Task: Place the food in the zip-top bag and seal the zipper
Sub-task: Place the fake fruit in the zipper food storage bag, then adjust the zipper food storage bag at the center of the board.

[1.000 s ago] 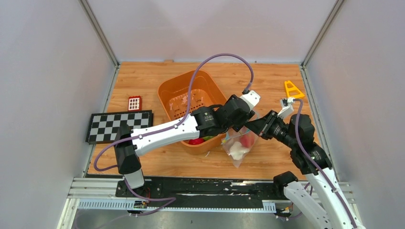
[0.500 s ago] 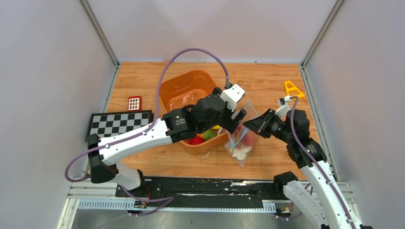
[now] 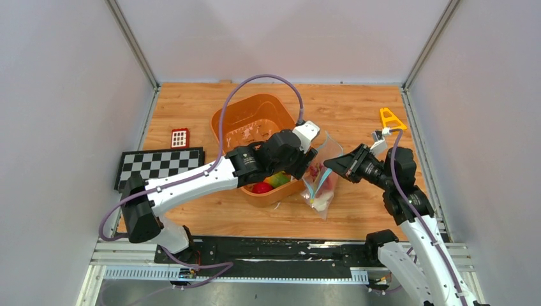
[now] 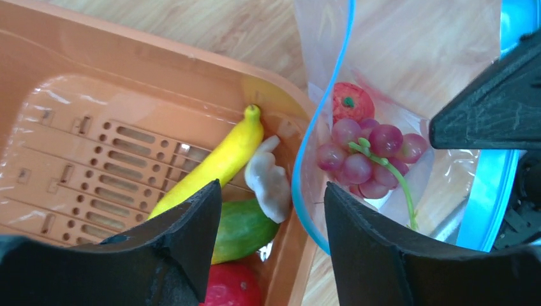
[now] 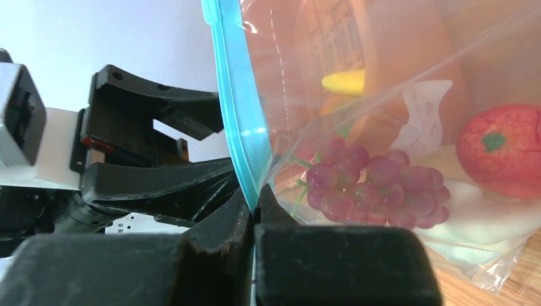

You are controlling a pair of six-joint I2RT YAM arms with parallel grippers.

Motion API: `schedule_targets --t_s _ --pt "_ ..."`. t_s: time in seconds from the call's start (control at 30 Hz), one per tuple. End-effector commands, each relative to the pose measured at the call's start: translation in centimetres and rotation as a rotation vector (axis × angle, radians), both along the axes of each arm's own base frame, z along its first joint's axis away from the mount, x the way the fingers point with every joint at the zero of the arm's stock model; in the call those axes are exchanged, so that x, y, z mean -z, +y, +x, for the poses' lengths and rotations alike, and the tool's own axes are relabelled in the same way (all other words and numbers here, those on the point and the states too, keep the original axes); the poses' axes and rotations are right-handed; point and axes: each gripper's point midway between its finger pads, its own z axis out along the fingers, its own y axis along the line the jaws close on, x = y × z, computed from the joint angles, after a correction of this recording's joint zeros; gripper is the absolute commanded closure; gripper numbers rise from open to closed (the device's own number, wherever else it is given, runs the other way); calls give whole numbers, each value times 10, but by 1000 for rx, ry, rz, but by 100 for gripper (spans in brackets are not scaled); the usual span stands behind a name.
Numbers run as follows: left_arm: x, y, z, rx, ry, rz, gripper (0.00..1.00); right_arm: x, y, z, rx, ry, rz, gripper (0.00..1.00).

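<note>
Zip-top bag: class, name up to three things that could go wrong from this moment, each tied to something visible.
The right gripper pinches only the thin zipper edge; with grapes already inside, the zip-top bag might slip free and sag shut.
The left gripper hangs open over the banana, white piece and green piece crowded in the orange basket corner; it may catch two at once.
The bag's mouth sits beside the basket rim, so a carried item could snag it.
</note>
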Motion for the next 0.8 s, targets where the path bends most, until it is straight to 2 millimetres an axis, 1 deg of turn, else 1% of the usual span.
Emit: schedule_targets --t_s 0.0,0.03,0.07,0.13,0.2,0.23,0.3,0.37,0.4,0.43,0.5,0.57,0.6,0.63,0.67,0.73,0.77 --pt "-5 -18 -13 81 56 -87 40 -13 -2 1 10 -58 2 100" --pt "-4 -22 -16 104 67 -98 48 -12 -3 1 13 -61 -10 100" --pt "-5 -25 -19 128 76 -107 59 -13 -4 2 17 -65 -26 100" --pt "-11 -29 -23 156 80 -119 77 -9 -9 4 25 -81 -93 100" --pt "-21 -30 -22 160 68 -128 93 -1 -23 7 64 -69 -215 100" --pt "-28 -31 -21 165 60 -135 98 1 -33 8 96 -60 -284 100" --pt "-47 -35 -21 187 42 -158 100 2 -53 5 141 -52 -417 99" --pt "-58 -39 -20 198 25 -173 100 -5 -69 4 165 -62 -525 98" --pt "-59 -40 -18 194 17 -171 100 -10 -75 2 169 -59 -571 97" --pt "-60 -40 -13 174 9 -165 100 -6 -83 0 169 -30 -628 97" --pt "-55 -41 -6 147 11 -142 100 5 -94 -4 157 40 -717 97" --pt "-51 -43 -3 135 25 -128 100 14 -106 -8 180 105 -779 98" --pt "-49 -47 -4 147 35 -128 100 16 -109 -9 189 114 -790 99" --pt "-53 -53 -9 184 50 -142 100 15 -108 -10 184 101 -785 99" --pt "-58 -59 -18 237 76 -160 100 7 -102 -10 164 71 -756 100" --pt "-73 -69 -43 360 131 -202 100 -17 -82 -14 108 -28 -649 100" --pt "-79 -69 -46 361 121 -213 100 -28 -74 -15 99 -85 -601 100"
